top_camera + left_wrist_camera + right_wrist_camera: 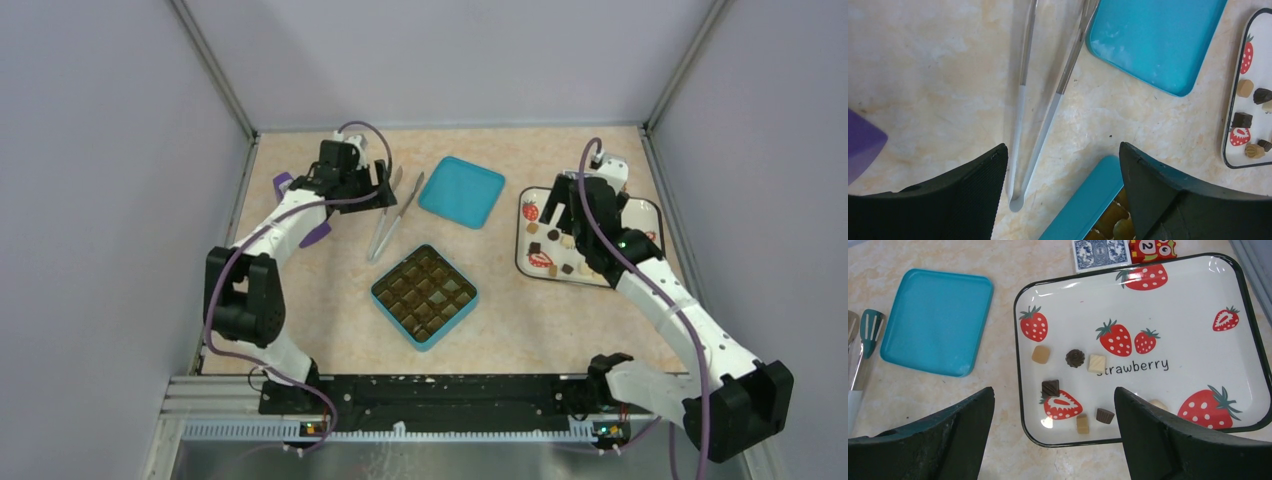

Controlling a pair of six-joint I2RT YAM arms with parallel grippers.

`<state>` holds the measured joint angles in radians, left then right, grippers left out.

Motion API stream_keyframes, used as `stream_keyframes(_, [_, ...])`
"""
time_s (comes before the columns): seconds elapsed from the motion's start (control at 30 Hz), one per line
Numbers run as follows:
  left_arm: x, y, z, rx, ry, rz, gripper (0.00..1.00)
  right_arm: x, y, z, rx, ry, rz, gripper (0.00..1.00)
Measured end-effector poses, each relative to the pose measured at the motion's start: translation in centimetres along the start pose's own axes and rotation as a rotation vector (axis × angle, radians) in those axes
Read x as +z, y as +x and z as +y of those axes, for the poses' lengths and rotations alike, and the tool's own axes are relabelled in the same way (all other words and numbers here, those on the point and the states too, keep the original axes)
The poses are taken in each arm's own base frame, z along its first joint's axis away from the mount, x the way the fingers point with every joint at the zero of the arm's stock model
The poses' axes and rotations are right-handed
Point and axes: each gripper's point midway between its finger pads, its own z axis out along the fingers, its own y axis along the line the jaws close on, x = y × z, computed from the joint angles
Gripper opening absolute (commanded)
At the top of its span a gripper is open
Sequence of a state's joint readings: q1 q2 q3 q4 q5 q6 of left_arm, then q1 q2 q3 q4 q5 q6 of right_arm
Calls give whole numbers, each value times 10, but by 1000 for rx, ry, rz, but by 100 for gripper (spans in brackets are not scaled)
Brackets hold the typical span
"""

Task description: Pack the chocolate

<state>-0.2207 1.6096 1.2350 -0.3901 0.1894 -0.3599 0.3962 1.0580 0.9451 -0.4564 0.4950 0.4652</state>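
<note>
Beige marbled table: metal tongs far and left of centre, a teal lid just right of them, and an open teal compartment box near centre. A strawberry-print tray sits on the right, with a blue patterned card and a red card just past its far edge. A purple object lies at the left, mostly cut off.

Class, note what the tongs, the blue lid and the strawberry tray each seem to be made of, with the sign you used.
Tongs: brushed metal arms, grey streaky glints; pale joined handles look like plastic or silicone.
Blue lid: probably plastic, uniform colour, soft satin sheen.
Strawberry tray: glossy white, printed, sharp highlights; melamine or enamelled metal, undecidable.
</note>
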Motion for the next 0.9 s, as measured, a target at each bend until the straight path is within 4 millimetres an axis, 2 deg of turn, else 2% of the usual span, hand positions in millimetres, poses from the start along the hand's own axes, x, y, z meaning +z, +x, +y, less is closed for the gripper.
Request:
stream_keyframes(0.17, [29,-3,-6,17,-9,59,73,0,1,0,9,-3,2,85])
stream_keyframes(0.33, [51,-7,7,28,-68,77,67,-1,1,1,18,-6,4,85])
stream_keyframes(0.5, [70,9,23,23,-122,132,56,-1,7,0,29,-6,16,84])
stream_keyframes(0.67, [86,29,36,16,-157,192,53,-1,11,0,36,-6,30,84])
stream_keyframes(0.83, [99,44,50,25,-212,227,37,-2,13,0,47,-8,40,84])
stream_keyframes(0.9, [101,43,54,39,-242,221,30,-2,14,1,55,-10,41,84])
